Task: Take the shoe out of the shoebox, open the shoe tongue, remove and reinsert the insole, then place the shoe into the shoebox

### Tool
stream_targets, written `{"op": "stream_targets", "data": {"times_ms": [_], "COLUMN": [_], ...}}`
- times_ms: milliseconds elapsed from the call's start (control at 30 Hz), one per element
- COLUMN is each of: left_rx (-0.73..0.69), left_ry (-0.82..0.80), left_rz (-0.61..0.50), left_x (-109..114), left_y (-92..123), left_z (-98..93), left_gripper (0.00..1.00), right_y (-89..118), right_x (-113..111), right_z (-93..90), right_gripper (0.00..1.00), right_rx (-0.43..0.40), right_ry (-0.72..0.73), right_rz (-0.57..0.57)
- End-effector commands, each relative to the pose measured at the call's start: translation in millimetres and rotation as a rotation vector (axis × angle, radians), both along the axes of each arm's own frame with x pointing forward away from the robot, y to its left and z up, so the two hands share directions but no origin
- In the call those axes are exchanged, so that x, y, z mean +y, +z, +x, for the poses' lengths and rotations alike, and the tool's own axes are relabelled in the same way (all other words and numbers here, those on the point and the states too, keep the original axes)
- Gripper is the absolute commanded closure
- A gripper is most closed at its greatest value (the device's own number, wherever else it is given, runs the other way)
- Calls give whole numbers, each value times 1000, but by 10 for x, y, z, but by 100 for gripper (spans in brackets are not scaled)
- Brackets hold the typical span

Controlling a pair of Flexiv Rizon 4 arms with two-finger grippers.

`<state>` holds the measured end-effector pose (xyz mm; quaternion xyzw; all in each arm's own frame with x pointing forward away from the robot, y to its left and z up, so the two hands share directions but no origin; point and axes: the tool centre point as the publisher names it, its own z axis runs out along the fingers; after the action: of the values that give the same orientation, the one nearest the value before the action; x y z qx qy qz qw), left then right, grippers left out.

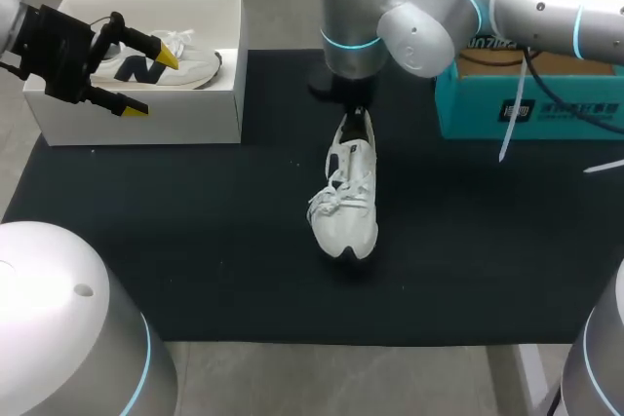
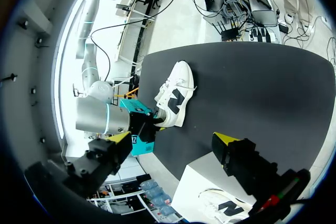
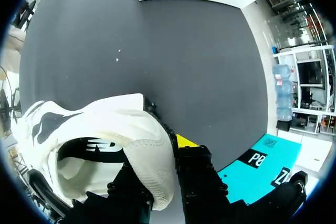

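Note:
A white shoe (image 1: 348, 197) with dark side marks lies on the black mat (image 1: 195, 241), toe toward the front edge. My right gripper (image 1: 354, 112) comes down from above and is shut on its heel. In the right wrist view the heel collar (image 3: 149, 166) sits pinched between the fingers (image 3: 186, 141) of the right gripper (image 3: 164, 148). The white shoebox (image 1: 146, 116) stands at the back left with a second white shoe (image 1: 200, 65) inside. My left gripper (image 1: 151, 80) hovers open over the box, holding nothing. In the left wrist view the left gripper (image 2: 173, 137) looks out at the shoe (image 2: 176, 95).
A teal box (image 1: 526, 104) stands at the back right, beside the right arm. White cables (image 1: 512, 114) hang from that arm over the teal box. Bare mat stretches to the left, right and front of the shoe.

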<state>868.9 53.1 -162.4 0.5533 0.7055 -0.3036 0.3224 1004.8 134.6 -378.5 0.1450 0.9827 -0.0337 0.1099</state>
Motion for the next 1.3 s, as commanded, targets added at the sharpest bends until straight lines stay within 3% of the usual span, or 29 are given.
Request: {"op": "stream_targets", "data": {"times_ms": [33, 267, 333, 533, 933, 1133, 1300], "left_rx": [0, 0, 0, 0, 0, 0, 0], "left_ry": [1, 1, 1, 1, 1, 1, 1], "left_rz": [4, 4, 4, 4, 4, 4, 4], "left_x": [-2, -2, -2, -2, -2, -2, -2], "left_y": [4, 4, 4, 4, 4, 4, 4], "left_z": [-4, -4, -4, -4, -4, -4, -4], "left_gripper": [0, 0, 0, 0, 0, 0, 0], "right_y": [273, 929, 1119, 1532, 2263, 2621, 2792], "right_x": [0, -81, -123, -183, -302, -345, -373], "right_z": [42, 119, 170, 248, 321, 364, 379], "right_gripper": [100, 100, 100, 100, 100, 100, 100], "right_rx": [21, 2, 32, 34, -29, -39, -37], "right_ry": [59, 129, 115, 103, 123, 94, 108], "right_rz": [-88, -141, -131, -120, -154, -88, -107]}}
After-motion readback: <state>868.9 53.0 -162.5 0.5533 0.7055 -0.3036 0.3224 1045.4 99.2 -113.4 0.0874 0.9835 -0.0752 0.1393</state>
